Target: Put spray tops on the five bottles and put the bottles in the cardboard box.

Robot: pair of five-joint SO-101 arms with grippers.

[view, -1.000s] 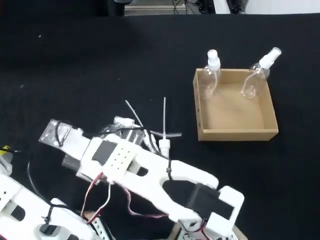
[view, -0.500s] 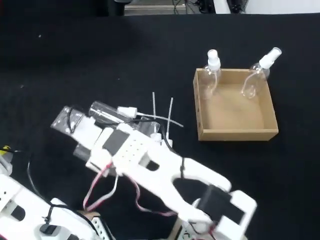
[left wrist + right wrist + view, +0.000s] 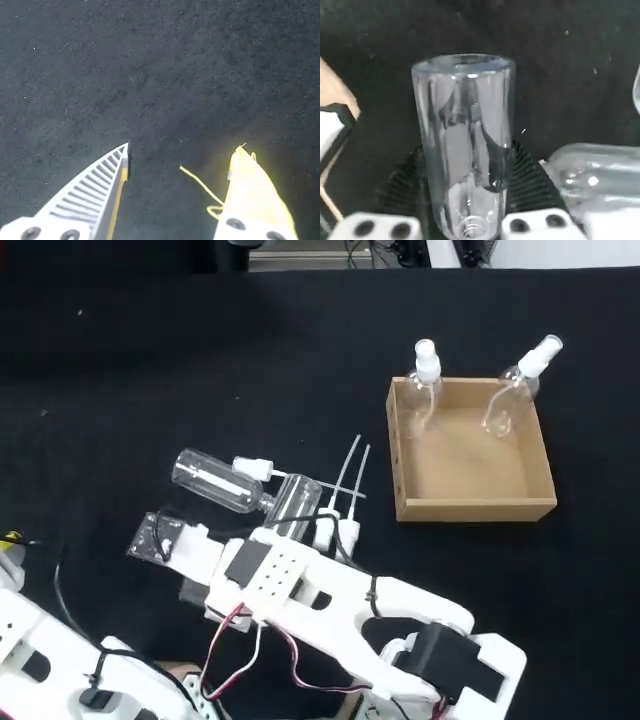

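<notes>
— Gripping the clear bottle [image 3: 462, 115] by its neck end, we risk it pivoting or slipping from the right gripper [image 3: 467, 150]; slick plastic and a long free base would cause that.

— Agreed. It sits between our clenched jaws, both ribbed pads [image 3: 530, 172] against it, left of the cardboard box [image 3: 475, 508], just beside another bottle [image 3: 213, 480]. Our left gripper [image 3: 180, 155] hangs spread wide, empty, over the black table [image 3: 150, 60].
</notes>
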